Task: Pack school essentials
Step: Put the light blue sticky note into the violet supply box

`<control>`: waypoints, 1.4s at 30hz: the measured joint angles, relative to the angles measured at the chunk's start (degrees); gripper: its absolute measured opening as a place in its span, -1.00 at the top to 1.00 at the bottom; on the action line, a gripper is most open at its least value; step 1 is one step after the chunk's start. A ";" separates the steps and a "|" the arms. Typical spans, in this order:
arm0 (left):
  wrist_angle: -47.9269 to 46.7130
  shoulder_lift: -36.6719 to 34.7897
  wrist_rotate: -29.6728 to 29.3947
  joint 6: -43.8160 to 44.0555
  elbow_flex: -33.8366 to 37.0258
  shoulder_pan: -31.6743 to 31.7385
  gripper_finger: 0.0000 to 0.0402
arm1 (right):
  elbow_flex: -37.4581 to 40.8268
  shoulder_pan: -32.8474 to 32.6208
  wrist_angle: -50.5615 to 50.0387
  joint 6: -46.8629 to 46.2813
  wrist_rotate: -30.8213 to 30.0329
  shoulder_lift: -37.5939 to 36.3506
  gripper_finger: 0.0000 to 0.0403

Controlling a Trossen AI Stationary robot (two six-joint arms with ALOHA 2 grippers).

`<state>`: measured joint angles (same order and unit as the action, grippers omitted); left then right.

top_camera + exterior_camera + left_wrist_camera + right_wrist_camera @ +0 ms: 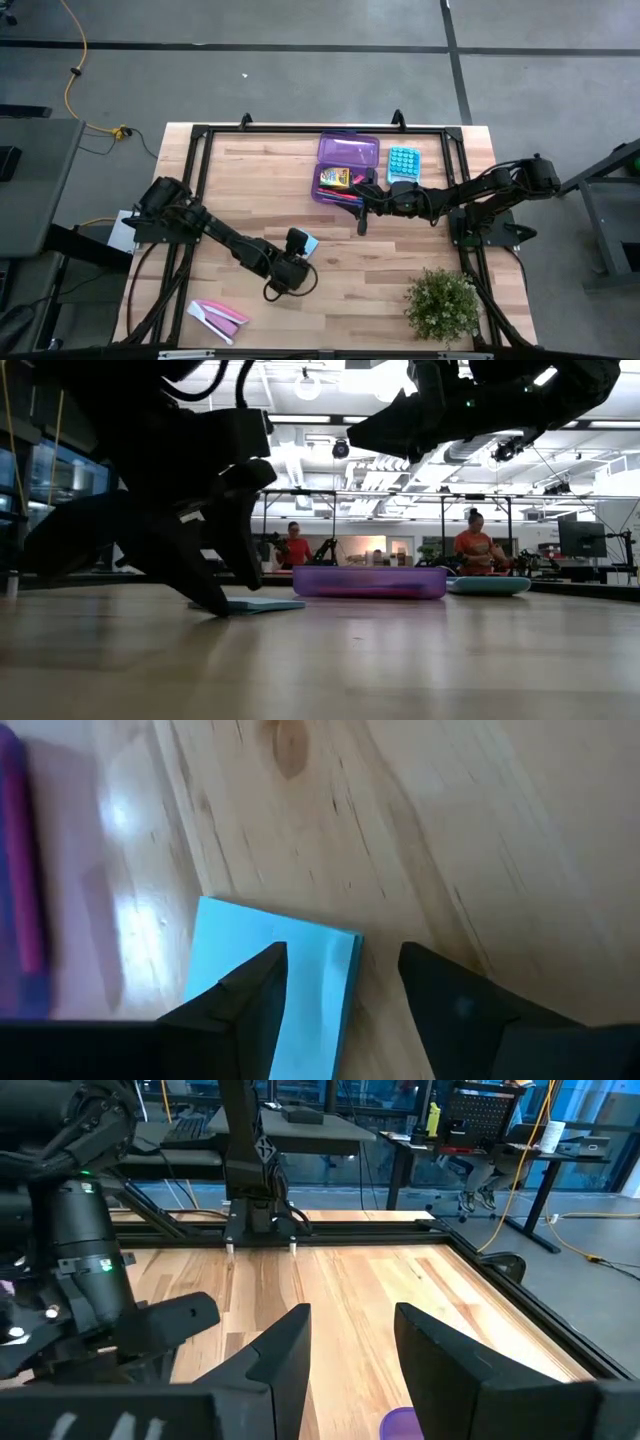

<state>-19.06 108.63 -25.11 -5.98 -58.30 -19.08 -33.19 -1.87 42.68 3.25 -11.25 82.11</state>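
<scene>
The left hand (297, 262) is down low on the counter (400, 270), right over a flat light-blue pad (270, 990). Its two dark fingers (250, 1000) are about half open and nothing is between them yet. In the left wrist view one finger sits on top of the pad and the other is past the pad's edge, on bare wood.

The pad is thin and lies flat, so I think it will be hard to pick up. To do it well, the hand should slide over a bit so one finger is on each side of the pad. Then it should go down until the tips touch the wood, and squeeze slowly. If it squeezes too soon, the pad may just slip away.

The left arm reaches in from the left side, bent low, with its wrist tipped down at the pad.

The right arm stretches across from the right, and the right hand (362, 213) hangs by the purple box (348, 168), fingers apart, holding nothing. The yellow crayon box (334, 178) and some pens (345, 196) lie in the purple box already. The light-blue pad lies well apart from the purple box, nearer the front of the counter
</scene>
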 joint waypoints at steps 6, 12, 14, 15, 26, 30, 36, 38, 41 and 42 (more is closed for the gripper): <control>1.26 -0.25 5.56 -1.90 0.12 3.35 0.14 | 0.00 0.02 -0.02 -0.30 0.06 0.00 0.31; 1.38 -0.25 9.56 -2.11 0.07 6.53 0.23 | 0.00 0.00 -0.02 -0.31 0.28 0.00 0.31; 1.40 -0.20 9.51 -2.30 0.07 6.85 0.28 | 0.00 0.02 -0.02 -0.30 0.26 0.00 0.31; 1.36 -0.20 9.51 -2.54 0.07 6.92 0.31 | 0.00 0.02 -0.02 -0.28 0.26 0.00 0.31; 0.42 0.03 5.94 -2.66 0.26 6.88 0.95 | 0.00 0.02 -0.02 -0.31 0.15 0.00 0.31; -0.60 0.08 3.30 -0.90 -0.12 6.92 0.98 | 0.00 0.01 -0.02 -0.30 0.12 0.00 0.31; -5.17 -0.21 2.55 -0.79 -2.56 7.08 1.00 | 0.00 0.00 -0.07 -0.28 -0.13 0.00 0.31; -6.79 -0.97 2.58 -0.73 -3.24 7.06 1.00 | 0.00 0.00 -0.23 -0.30 -0.13 0.00 0.31; -8.22 -4.77 2.15 0.52 -3.45 6.64 1.00 | 0.00 0.02 -0.55 -0.30 -0.11 0.00 0.31; -8.13 -5.97 2.17 1.32 -3.23 6.42 1.00 | -0.02 0.02 -0.81 -0.28 -0.09 0.00 0.31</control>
<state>-27.19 102.65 -22.94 -4.66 -61.54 -12.67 -33.21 -1.85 41.87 2.96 -11.33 82.11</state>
